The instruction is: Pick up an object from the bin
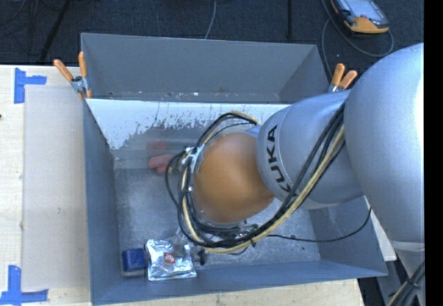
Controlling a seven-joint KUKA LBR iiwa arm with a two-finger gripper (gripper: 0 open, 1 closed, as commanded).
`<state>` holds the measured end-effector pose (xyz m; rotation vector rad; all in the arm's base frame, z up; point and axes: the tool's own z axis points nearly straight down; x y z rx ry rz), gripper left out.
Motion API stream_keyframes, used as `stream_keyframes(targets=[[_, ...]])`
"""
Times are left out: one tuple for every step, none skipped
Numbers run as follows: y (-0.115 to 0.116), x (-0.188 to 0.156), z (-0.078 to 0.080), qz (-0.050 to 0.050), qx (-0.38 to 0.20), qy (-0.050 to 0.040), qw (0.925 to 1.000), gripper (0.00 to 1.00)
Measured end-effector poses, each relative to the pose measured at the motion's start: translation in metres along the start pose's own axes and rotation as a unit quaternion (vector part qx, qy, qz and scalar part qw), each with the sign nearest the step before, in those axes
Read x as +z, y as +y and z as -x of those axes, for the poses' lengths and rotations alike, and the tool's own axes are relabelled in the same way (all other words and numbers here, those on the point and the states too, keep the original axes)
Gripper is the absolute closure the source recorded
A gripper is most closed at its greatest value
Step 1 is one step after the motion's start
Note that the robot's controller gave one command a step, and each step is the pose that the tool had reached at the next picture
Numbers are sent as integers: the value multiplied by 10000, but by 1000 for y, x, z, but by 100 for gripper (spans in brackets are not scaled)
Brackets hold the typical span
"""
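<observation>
Bin (201, 69) of grey metal, seen from above, with the arm entering from the right. We note a crumpled silver foil packet (168, 259) lying flat on the floor in the front left corner, close to the front wall. Its long axis runs roughly left to right, along that wall, with the right end tipped slightly toward the front. A small red mark sits near the packet's middle (whatever print it carries is too small for us to read).

The tool (194, 251) shows as a dark part under the lower edge of the orange cover (232, 176) on the wrist. It stands at the packet's right end, over or against its upper right corner; we cannot tell whether they touch. Whether the tool is open or closed we cannot tell, as the cover and the looped black and yellow cables (185, 209) hide most of it.

A small dark blue block (133, 260) lies just beside the packet's left end and appears to touch it. A blurred reddish thing (160, 159) lies near the foot of the back wall, left of the cover and well apart from the packet.

The only legible writing is "KUKA" (272, 159), in black letters running down the silver arm link just right of the cover.
</observation>
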<state>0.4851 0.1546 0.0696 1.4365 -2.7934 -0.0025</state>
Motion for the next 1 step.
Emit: stream_keyframes(targets=[[-20, -185, -37, -34, 365, -27, 9993, 100]])
